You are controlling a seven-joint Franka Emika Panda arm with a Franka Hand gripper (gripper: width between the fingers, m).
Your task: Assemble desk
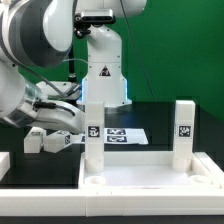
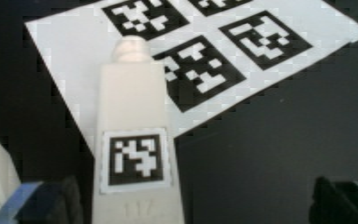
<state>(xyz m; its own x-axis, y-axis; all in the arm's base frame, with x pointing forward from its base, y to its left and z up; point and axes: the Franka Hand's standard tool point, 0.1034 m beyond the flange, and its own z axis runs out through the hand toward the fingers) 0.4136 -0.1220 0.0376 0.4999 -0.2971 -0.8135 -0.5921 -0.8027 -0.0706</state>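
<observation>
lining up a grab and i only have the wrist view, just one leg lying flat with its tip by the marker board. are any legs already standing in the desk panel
Observer: Yes, two. One upright leg stands in the desk panel toward the exterior view's left, and a second upright leg stands toward its right.
Operator: ok, and where is that panel from the marker board
Observer: In the exterior view the panel lies nearer the camera than the marker board. The board shows between the two upright legs, and a strip of dark table separates it from the panel.
</observation>
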